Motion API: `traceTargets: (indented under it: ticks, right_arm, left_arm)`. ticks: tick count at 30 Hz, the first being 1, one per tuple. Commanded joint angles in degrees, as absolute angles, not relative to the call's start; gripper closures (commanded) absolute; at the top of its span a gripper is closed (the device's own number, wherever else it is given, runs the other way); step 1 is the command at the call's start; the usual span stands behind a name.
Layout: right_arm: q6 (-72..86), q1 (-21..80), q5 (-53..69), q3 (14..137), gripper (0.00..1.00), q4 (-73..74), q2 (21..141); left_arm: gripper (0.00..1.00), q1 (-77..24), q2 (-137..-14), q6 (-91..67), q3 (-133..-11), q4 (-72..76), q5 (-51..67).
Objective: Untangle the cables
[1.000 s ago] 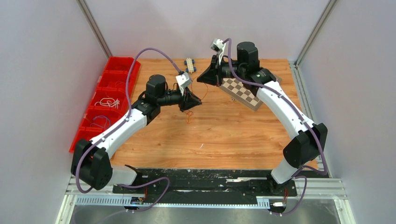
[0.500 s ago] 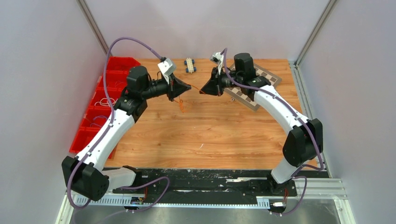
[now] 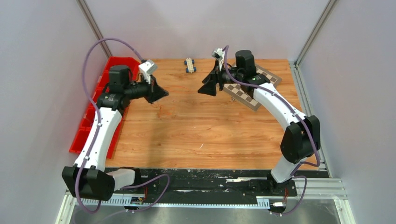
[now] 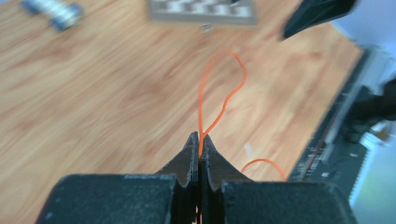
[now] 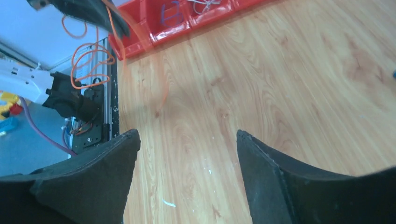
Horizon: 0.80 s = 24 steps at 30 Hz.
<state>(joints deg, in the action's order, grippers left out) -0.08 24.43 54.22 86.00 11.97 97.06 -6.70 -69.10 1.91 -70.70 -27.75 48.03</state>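
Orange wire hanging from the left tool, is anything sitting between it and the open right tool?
Nothing visible. The thin orange wire hangs from the shut left tool, and the open right tool faces it across bare wooden tabletop. The checkered board lies under the right arm, off that line.

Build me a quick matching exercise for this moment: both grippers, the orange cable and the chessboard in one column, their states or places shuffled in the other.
Column one:
1. left gripper
2. right gripper
3. orange cable
4. chessboard

Column two:
A. lies on the table, far right, partly hidden by the right arm
B. open, holding nothing
C. shut on a thin wire
D. loops out from between closed fingertips

Pairs: 1-C; 2-B; 3-D; 4-A
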Motion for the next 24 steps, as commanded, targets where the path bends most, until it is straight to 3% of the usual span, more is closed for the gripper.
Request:
traceTargets:
  ticks: [1, 7, 16, 24]
  right_arm:
    - [-2.4, 18.5, 53.0, 83.8, 0.21, 17.4, 95.6]
    - [-4.7, 17.3, 53.4, 80.5, 0.12, 19.4, 94.1]
    - [-7.8, 17.4, 55.6, 79.4, 0.08, 22.1, 94.8]
    - [-10.8, 17.0, 55.6, 80.5, 0.08, 25.1, 95.1]
  left_arm:
    - [1.0, 5.3, -62.4, 21.1, -75.9, -45.1, 41.9]
    - [1.0, 17.3, -60.8, 41.4, -75.9, -68.7, 32.7]
    - [1.0, 35.3, -58.6, 81.6, -71.5, -82.8, 22.8]
    - [1.0, 35.5, -66.8, 83.2, -74.1, -82.7, -1.0]
